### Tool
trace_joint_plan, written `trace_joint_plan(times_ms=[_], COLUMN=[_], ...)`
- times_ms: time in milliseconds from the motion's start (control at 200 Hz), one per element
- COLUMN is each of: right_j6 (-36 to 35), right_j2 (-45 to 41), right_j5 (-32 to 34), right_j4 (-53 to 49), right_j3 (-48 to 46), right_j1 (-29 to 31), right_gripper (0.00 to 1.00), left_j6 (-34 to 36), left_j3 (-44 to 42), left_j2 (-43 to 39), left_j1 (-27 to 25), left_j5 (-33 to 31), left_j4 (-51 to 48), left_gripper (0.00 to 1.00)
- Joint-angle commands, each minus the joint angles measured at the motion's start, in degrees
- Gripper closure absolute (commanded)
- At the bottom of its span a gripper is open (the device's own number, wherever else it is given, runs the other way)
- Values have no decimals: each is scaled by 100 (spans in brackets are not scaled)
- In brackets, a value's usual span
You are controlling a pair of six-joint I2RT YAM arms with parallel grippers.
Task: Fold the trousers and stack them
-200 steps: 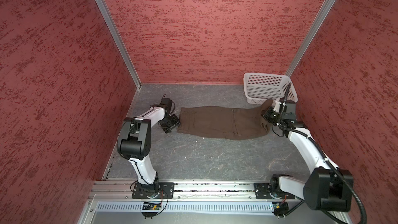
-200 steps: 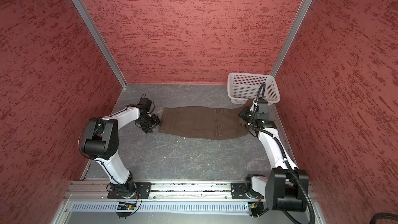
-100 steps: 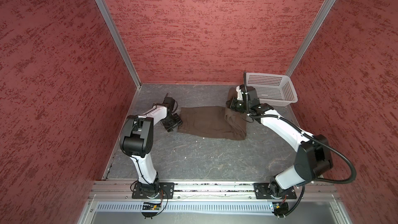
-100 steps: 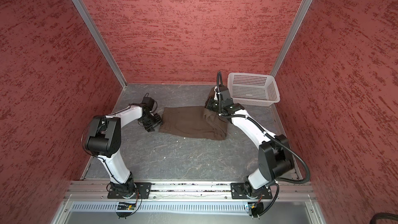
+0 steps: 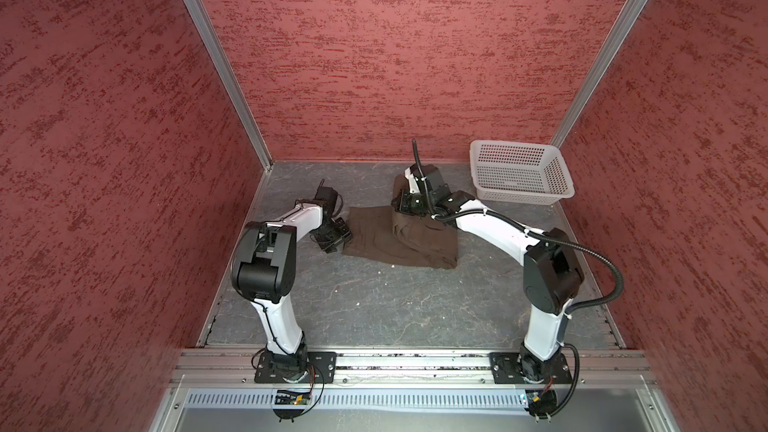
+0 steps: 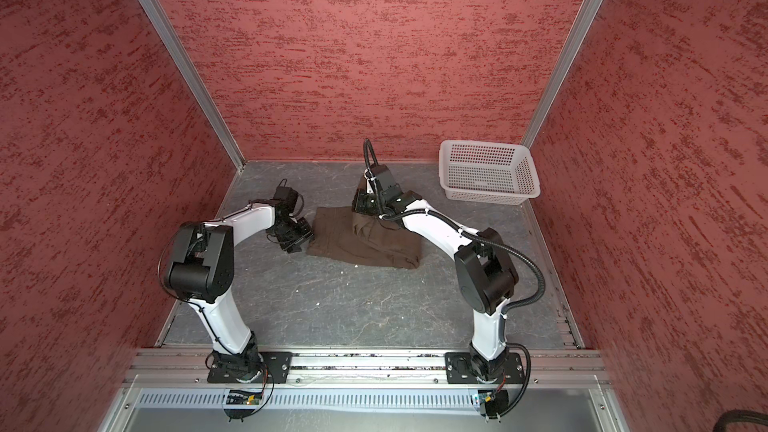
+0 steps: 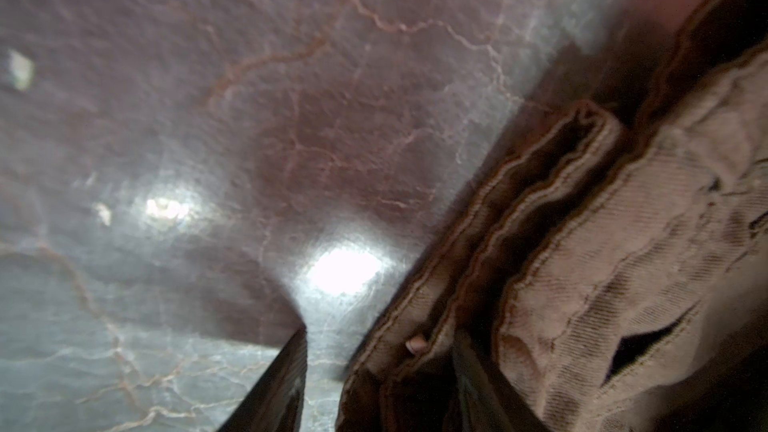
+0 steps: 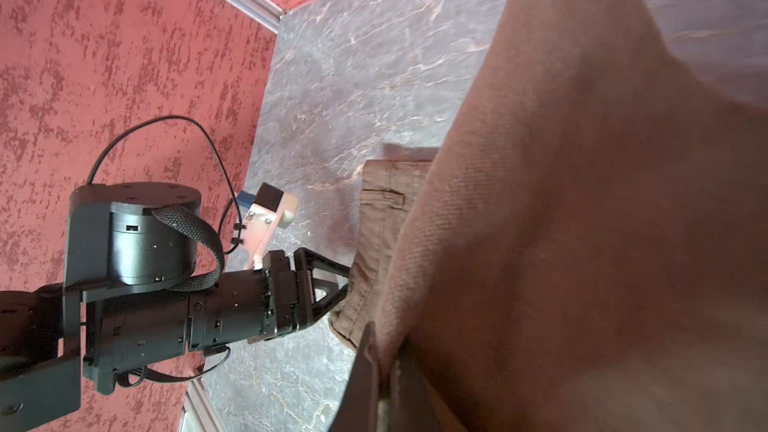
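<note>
Moved since a second ago: the right gripper [image 5: 404, 204] has carried one end of the trousers [image 5: 399, 238] away from the basket [image 5: 523, 198] and across toward the middle, doubling the cloth; the left gripper [image 5: 338, 238] stays at the opposite end
Trousers: dark brown, on the table [image 5: 374, 305] between the arms; the upper layer slopes from a fold on the right up to the raised end
Right jaws: clamped on that raised end; in the right wrist view the cloth spreads up and to the right from them
Left jaws: apart, low on the table, straddling the waistband edge, with no pinch yet
Handling: judged soft, limp and fairly light; it sags wherever unsupported, and the layers can slide or bunch; not fragile
Where to hold: the stitched waistband and hems look thickest, so a grip there through all layers should keep the edges aligned
Basket: white, perforated, in the back right corner, well apart from the cloth
</note>
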Motion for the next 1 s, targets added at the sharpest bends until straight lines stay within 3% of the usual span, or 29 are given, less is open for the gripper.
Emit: trace_joint_plan(times_ms=[0,892,992], right_j6=[128,341,355], right_j2=[168,1657,1790], right_j5=[-157,-761,-886], right_j4=[180,61,87], right_j3=[319,1519,1597], right_j1=[119,938,956], right_gripper=[100,100,85], left_j6=[-24,1,-6], left_j3=[-201,-340,-346], left_j2=[309,425,428], left_j1=[-42,-52,-63], left_j5=[150,178,185], left_j4=[235,333,328], left_gripper=[44,48,48])
